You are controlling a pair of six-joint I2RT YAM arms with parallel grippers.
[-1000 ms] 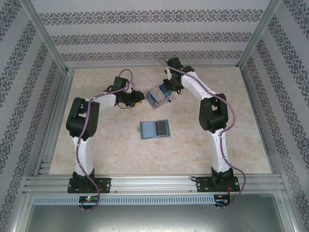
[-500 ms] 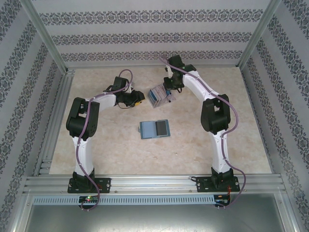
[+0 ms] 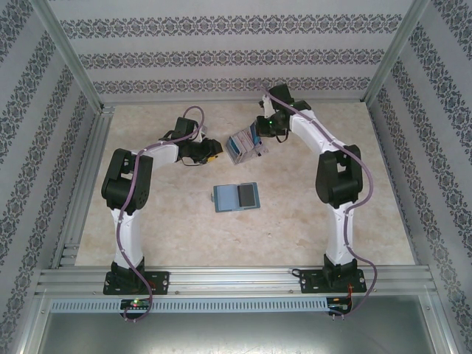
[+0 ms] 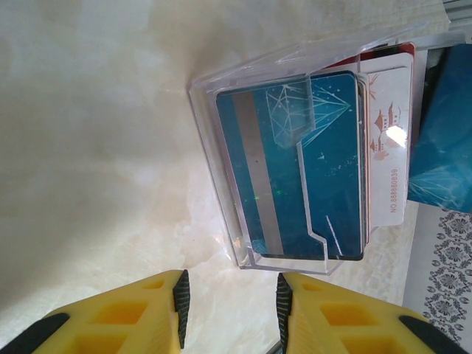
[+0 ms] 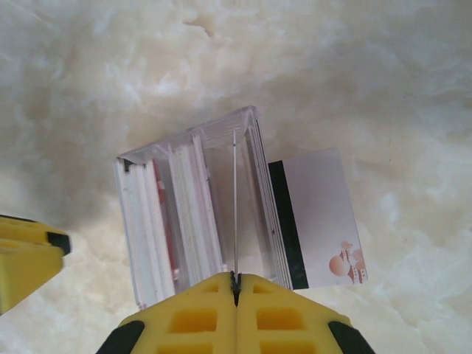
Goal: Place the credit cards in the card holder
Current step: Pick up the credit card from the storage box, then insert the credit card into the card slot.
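The card holder [image 3: 242,145] is a clear plastic stand at the back middle of the table. A teal card [image 4: 295,169] stands at its front and more cards [image 5: 158,221] stand edge-on inside. My right gripper [image 5: 235,279] is shut on one thin credit card [image 5: 234,192], seen edge-on, which hangs over the holder's open middle slot. Another white card with a black stripe [image 5: 318,220] lies on the table to the right of the holder. My left gripper [image 4: 230,301] is part open just to the left of the holder's base, nothing between its fingers. An open blue case lies at mid-table.
The marble-look tabletop [image 3: 169,221] is walled by patterned panels and a metal frame [image 3: 88,184]. The left arm's elbow [image 3: 122,181] and the right arm's elbow [image 3: 335,181] stand on either side of the central blue case.
My right gripper has closed on the thin card and its arm has shifted a little to the right and back. The left arm has stayed put.
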